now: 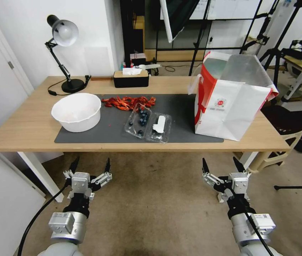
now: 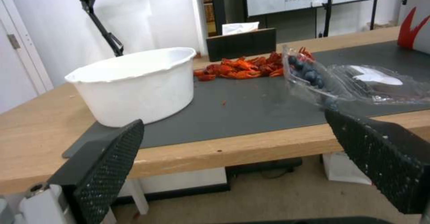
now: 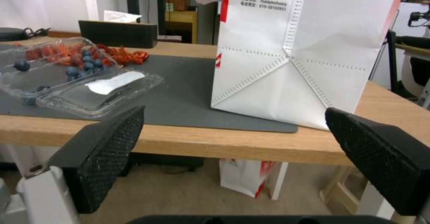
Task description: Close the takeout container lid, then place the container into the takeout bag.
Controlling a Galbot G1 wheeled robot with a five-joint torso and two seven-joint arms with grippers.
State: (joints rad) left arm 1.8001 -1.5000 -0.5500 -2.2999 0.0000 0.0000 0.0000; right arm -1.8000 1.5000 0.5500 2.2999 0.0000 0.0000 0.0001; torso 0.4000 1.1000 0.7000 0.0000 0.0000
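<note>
Nearest the robot, the left gripper [image 1: 89,165] and the right gripper [image 1: 221,165] are held in front of the front edge of the light wooden table [image 1: 22,131], over the carpet, both with fingers spread apart and holding nothing.

On the dark grey mat [image 1: 179,106] lies the small clear plastic hinged takeout container [image 1: 139,122] with dark blueberries inside, wide open. Its clear lid [image 1: 159,127], white label up, lies flat beside the berry half on the bag's side. To its right stands the large upright white paper takeout bag [image 1: 231,106] with red side panels, mouth open; to its left, the round white bowl [image 1: 77,111]; behind it, a strew of red pieces [image 1: 129,102].

Closing the lid looks to be the step in hand, not yet begun. It would go best with the right gripper lifting the lid's free edge and folding it over the hinge, the left steadying the berry half so that nothing spills.

The head view shows the bag's foil-lined mouth. The right wrist view shows instead how low the lid [image 3: 107,89] sits on the mat, and the left wrist view shows the berry half [image 2: 309,79] tilted up.
</note>
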